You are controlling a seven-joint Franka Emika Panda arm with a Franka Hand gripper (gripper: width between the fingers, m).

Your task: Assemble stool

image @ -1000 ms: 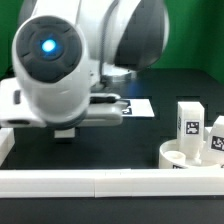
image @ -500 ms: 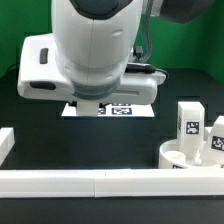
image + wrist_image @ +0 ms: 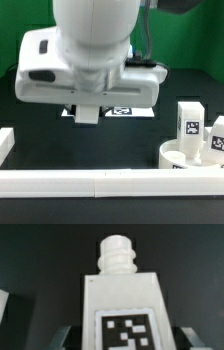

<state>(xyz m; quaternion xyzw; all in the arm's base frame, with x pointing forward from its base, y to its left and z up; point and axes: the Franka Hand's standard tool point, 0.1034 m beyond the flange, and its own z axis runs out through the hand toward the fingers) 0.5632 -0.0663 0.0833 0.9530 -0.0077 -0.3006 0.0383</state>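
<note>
I see the arm (image 3: 95, 45) hanging over the table (image 3: 40, 120), wrist pointing down. Jaws are clamped on a leg (image 3: 122, 308), tag facing the wrist camera, threaded end away. Seat (image 3: 190, 157) with two legs sits at the exterior view's right.

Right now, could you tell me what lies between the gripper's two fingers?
In the wrist view, a white stool leg with a square tag sits between the fingers, threaded peg pointing away. In the exterior view the gripper itself blocks all but its lower end.
</note>
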